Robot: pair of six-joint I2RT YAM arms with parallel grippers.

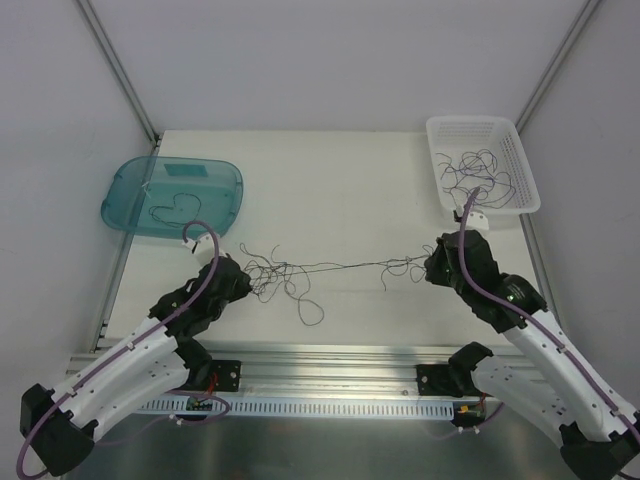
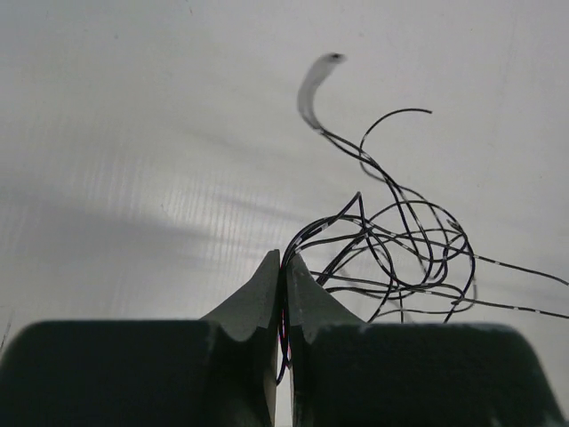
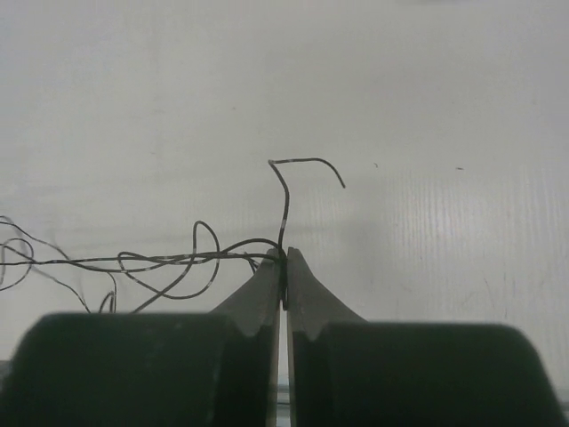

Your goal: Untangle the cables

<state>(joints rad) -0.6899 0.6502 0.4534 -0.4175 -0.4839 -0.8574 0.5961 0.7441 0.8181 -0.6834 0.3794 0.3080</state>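
The cables [image 1: 300, 272] are held as a tangled strand pulled taut across the white table [image 1: 330, 180] between the left gripper [image 2: 284, 263] and right gripper [image 3: 284, 260], both clamped closed on them, with others lying in the teal tray [image 1: 222, 205] and the white basket [image 1: 520, 150].
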